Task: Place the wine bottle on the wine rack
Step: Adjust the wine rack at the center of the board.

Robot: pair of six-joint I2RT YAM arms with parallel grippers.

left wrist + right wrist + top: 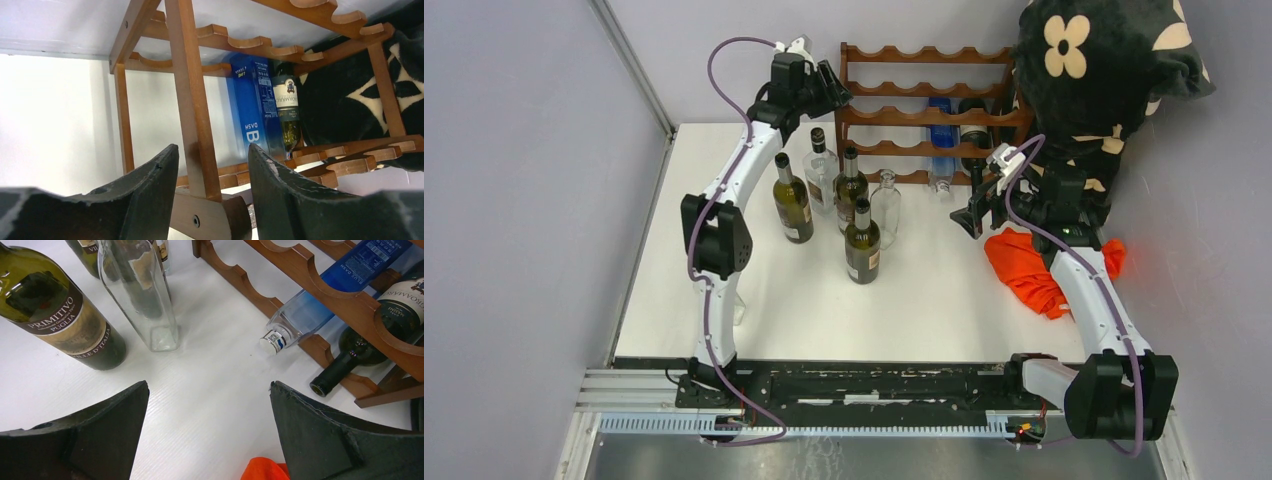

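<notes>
From above, we are seeing the wine rack (914, 117) at the back of the table (944, 300). The standing wine bottles (862, 240) are grouped just in front of its left half. None is in a grip yet. A blue bottle (942, 135) and a dark bottle (972, 135) are lying in the rack's right side. The left gripper (834, 92) is hanging high at the rack's left post, and the right gripper (969, 218) is also hovering high, right of the bottles, beside an orange cloth (1024, 265).

In the left wrist view, the left gripper (212, 155) is closing, its fingers spread to either side of the rack's post (192, 100). We cannot tell whether they are touching it. We are judging this arm a brace: closing gently on the post should keep the rack from sliding.

In the right wrist view, the right gripper (207, 390) is wide apart and empty over bare table. A bottle labelled Primitivo (65, 320) and a clear bottle (140, 290) are standing to its left, and the rack's lower rail (240, 282) is running away to the right. We are advising a grip on the Primitivo's body below the shoulder, approached so the fingers miss the clear bottle. We would then lift it free, tip it level and lay it in an empty scallop left of the blue bottle.
</notes>
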